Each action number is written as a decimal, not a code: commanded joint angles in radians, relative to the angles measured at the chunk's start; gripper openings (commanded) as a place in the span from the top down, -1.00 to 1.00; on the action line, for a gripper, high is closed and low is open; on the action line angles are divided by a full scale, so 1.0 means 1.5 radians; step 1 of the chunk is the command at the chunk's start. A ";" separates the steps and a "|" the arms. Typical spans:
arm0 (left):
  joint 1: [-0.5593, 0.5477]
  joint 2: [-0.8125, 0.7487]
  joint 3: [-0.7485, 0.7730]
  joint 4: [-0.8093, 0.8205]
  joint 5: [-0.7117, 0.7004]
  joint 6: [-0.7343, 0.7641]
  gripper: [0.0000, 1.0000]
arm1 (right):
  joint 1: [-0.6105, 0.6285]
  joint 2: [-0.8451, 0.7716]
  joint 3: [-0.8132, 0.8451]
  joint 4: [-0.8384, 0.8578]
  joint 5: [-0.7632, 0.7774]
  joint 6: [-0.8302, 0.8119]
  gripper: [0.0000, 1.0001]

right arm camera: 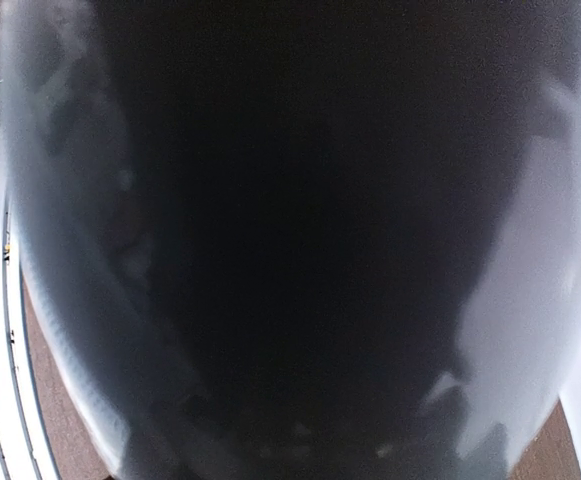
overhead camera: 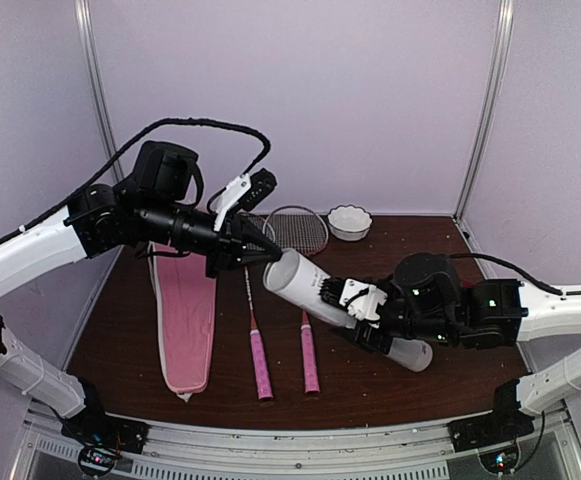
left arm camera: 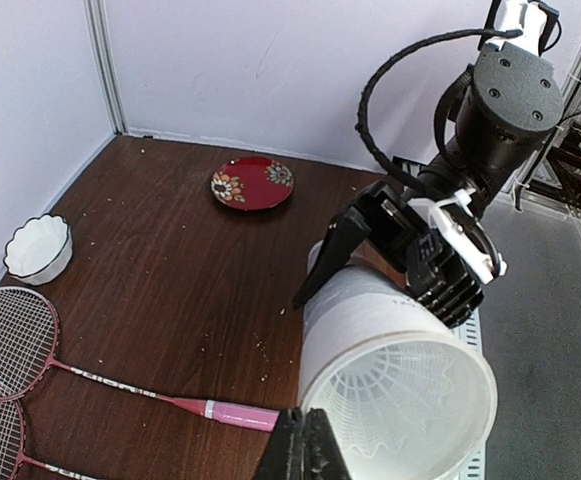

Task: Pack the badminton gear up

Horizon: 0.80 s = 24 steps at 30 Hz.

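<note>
The long white tube [overhead camera: 315, 290] is held tilted above the table, open end up-left. My right gripper [overhead camera: 358, 312] is shut on its middle; in the left wrist view its black fingers [left arm camera: 332, 255] straddle the tube [left arm camera: 370, 320]. A white feather shuttlecock [left arm camera: 410, 395] sits inside the open mouth. My left gripper [overhead camera: 268, 254] is shut, its tips [left arm camera: 308, 445] at the tube's rim. Two rackets with pink handles [overhead camera: 260, 365] [overhead camera: 310, 362] lie side by side on the table. The pink cover [overhead camera: 185, 310] lies left of them. The right wrist view is dark, filled by the tube [right arm camera: 290, 240].
A small white scalloped bowl [overhead camera: 350, 222] stands at the back beside the racket heads [overhead camera: 295, 230], and also shows in the left wrist view [left arm camera: 38, 247]. A red patterned dish [left arm camera: 252, 182] lies near the wall. White walls close in the brown table [overhead camera: 390, 250].
</note>
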<state>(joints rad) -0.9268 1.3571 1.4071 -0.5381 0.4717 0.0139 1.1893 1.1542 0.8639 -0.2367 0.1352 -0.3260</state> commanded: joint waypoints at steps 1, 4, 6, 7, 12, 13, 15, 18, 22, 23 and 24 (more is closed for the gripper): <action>-0.015 0.020 0.003 0.009 -0.005 0.003 0.97 | 0.002 -0.023 -0.001 0.039 0.027 0.013 0.58; -0.016 0.029 0.013 -0.010 -0.029 0.006 0.61 | 0.002 -0.028 -0.005 0.045 0.032 0.015 0.58; -0.016 0.030 0.014 -0.012 -0.033 0.008 0.42 | 0.001 -0.029 -0.004 0.044 0.034 0.015 0.58; -0.017 0.030 0.014 -0.013 -0.034 0.009 0.33 | 0.001 -0.030 -0.005 0.043 0.035 0.015 0.58; -0.026 0.033 0.016 -0.013 -0.038 0.016 0.13 | 0.001 -0.029 -0.005 0.043 0.036 0.016 0.59; -0.028 0.035 0.016 -0.014 -0.038 0.016 0.11 | 0.001 -0.028 -0.005 0.043 0.035 0.016 0.59; -0.031 0.041 0.021 -0.018 -0.038 0.017 0.07 | 0.001 -0.028 -0.003 0.043 0.035 0.015 0.59; -0.032 0.052 0.027 -0.029 -0.034 0.021 0.04 | 0.001 -0.028 -0.002 0.042 0.034 0.011 0.59; -0.033 0.069 0.025 -0.027 -0.016 0.021 0.00 | 0.002 -0.032 0.000 0.041 0.028 0.001 0.59; -0.033 0.075 0.024 -0.028 -0.007 0.022 0.00 | 0.002 -0.034 0.001 0.040 0.025 -0.002 0.59; -0.032 0.082 0.025 -0.026 -0.001 0.021 -0.01 | 0.002 -0.036 0.001 0.039 0.021 -0.005 0.59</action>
<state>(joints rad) -0.9623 1.4250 1.4345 -0.5606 0.4282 0.0315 1.1873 1.1419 0.8459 -0.2703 0.1799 -0.3180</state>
